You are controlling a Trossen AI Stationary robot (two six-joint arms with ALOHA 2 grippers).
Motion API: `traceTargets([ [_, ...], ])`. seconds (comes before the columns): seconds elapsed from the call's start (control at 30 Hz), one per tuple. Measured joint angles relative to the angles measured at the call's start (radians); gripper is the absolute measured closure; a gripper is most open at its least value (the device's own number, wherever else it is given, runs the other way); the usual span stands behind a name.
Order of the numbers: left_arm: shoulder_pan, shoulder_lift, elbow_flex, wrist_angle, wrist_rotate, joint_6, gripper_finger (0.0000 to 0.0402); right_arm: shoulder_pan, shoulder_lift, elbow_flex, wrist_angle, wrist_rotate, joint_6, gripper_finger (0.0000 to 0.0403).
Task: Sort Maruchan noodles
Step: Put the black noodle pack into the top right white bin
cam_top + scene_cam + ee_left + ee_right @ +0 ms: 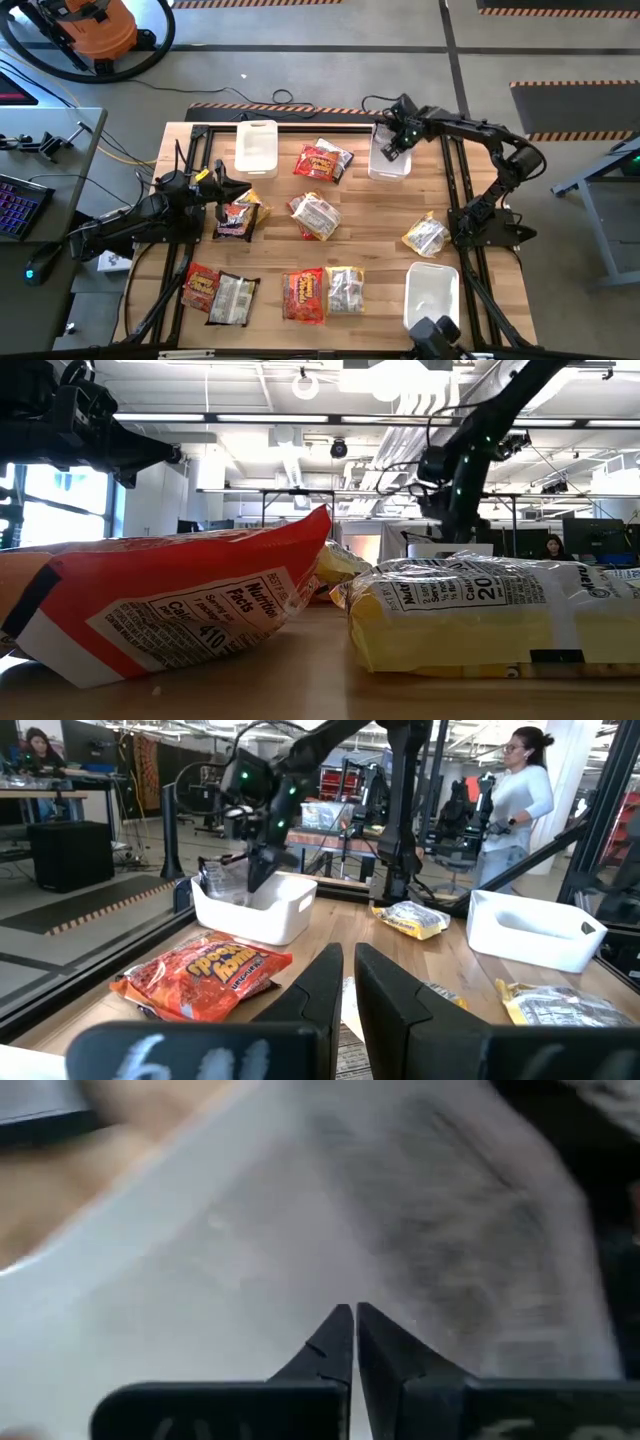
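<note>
While the right gripper (390, 150) is hanging over the far white bin (392, 165) with its fingers pressed together, a dark-silver packet (222, 880) appears to be dangling from them into that bin; the left wrist view suggests this, but the right wrist view is giving only a blur of white wall and silver-grey packet, so I cannot be sure the packet is actually pinched. The left gripper (243, 197) is sitting near the table's left edge, its fingers nearly touching and holding nothing, just above a brown-and-red noodle packet (238, 218).

Judging by the spread, the sorting is only beginning. Most packets are lying loose on the wooden table (380, 250): a red one beside a silver one (322, 160) between the two far bins, a pale packet (316, 216) in the middle, a yellow-white one (426, 236) toward the right, a red-and-silver pair (218, 294) at the near left, and a red packet (303, 296) touching a yellow-white one (346, 290) at the near centre. The far-left bin (256, 147) and the near-right bin (432, 294) are looking empty.

What is already resting inside the far bin is hidden by the arm. The low view is being filled by two close packets, blocking the rest of the table.
</note>
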Motion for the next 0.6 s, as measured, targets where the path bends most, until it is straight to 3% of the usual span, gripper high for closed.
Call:
traceTargets([
  [0.2,0.000,0.000,0.000,0.000,0.000,0.000,0.0378,-0.053,0.002,0.012,0.051,0.087,0.029,0.0403],
  [0.6,0.000,0.000,0.000,0.000,0.000,0.000,0.0378,-0.083,0.002,0.017,0.052,0.070,0.008,0.0403],
])
